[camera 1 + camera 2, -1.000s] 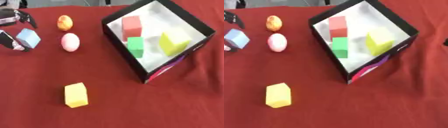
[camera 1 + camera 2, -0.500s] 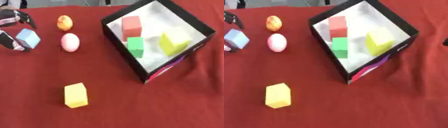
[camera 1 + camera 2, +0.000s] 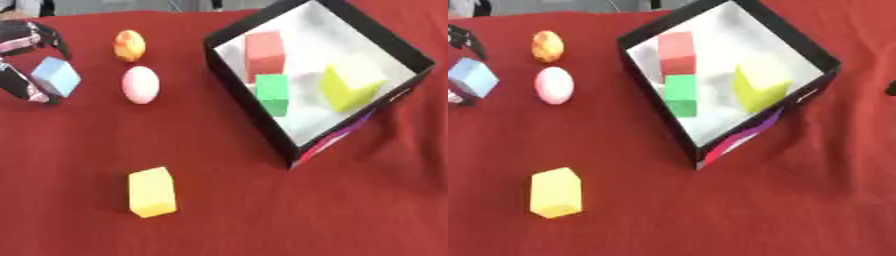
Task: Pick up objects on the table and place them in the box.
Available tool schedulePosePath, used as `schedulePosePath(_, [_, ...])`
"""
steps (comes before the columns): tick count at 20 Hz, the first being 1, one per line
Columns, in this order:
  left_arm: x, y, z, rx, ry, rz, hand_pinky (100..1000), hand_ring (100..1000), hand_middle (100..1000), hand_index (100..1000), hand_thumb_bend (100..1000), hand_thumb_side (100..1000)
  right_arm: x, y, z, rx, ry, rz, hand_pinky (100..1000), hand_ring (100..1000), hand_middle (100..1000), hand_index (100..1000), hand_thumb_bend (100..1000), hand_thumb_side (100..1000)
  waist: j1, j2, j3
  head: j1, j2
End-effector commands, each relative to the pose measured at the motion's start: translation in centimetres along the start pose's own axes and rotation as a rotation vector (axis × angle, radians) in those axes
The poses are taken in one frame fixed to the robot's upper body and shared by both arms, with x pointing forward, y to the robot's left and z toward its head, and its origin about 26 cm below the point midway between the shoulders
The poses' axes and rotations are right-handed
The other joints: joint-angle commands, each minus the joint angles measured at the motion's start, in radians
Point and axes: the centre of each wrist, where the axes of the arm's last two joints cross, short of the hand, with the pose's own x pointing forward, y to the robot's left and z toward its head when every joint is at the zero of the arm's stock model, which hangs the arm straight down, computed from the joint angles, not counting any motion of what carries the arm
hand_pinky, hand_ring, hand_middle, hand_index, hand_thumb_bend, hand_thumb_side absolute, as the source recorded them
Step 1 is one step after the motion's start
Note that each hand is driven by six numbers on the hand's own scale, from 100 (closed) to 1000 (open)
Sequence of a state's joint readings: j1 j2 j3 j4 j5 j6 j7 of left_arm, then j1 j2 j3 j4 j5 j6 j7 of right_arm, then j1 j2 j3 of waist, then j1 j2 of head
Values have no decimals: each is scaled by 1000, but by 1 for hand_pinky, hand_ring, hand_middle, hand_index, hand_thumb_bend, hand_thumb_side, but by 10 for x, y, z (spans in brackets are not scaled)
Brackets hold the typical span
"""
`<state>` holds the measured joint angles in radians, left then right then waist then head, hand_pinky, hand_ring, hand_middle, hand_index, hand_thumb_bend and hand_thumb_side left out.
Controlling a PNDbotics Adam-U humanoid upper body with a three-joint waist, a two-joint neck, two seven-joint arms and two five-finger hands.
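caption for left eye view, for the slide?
Left hand open around blue cube; three blocks already in box.

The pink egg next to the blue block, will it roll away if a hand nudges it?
Probably. The pink egg is rounded with no flat face, so a nudge could send it wobbling in a curve. The red cloth might slow it. Its smooth shape may slip between fingers.

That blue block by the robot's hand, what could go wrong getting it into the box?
The left hand is open around the blue block, far from the box; the orange egg and pink egg lie between and might roll if brushed. The box already holds three blocks, so space is tighter.
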<state>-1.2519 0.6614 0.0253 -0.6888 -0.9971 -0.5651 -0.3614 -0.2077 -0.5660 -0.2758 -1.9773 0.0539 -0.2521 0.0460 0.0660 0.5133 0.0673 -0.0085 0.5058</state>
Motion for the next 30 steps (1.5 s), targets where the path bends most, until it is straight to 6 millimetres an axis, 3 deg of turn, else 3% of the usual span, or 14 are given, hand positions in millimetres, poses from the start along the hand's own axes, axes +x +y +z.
schedulePosePath(1, [-9, 19, 9, 52, 34, -24, 795, 810, 722, 737, 661, 100, 7, -4, -5, 9, -37, 24, 979, 665, 608, 730, 100, 470, -1, -21, -2, 5, -19])
schedulePosePath(4, [-9, 18, 8, 59, 32, -18, 789, 802, 708, 734, 633, 100, 7, -3, -4, 10, -39, 26, 979, 665, 608, 731, 100, 470, -1, -19, -2, 4, -16])
schedulePosePath(17, [-9, 17, 7, 50, 66, -47, 783, 791, 674, 712, 671, 100, 7, -1, -4, 23, -45, 32, 979, 666, 608, 732, 100, 470, -2, -16, -3, 4, -12])
schedulePosePath(23, [-10, 16, 7, 49, 76, -49, 764, 759, 632, 691, 627, 100, 7, -1, -4, 27, -45, 35, 979, 667, 609, 732, 100, 470, -2, -16, -3, 7, -10])
schedulePosePath(29, [-10, 17, 7, 54, 86, -52, 734, 704, 571, 631, 587, 100, 7, 0, -4, 34, -48, 35, 979, 667, 609, 733, 100, 470, 0, -19, -3, 11, -13])
schedulePosePath(30, [-9, 17, 7, 60, 88, -56, 699, 645, 516, 572, 581, 100, 7, 0, -4, 36, -48, 34, 980, 668, 609, 734, 100, 470, 0, -19, -3, 10, -13])
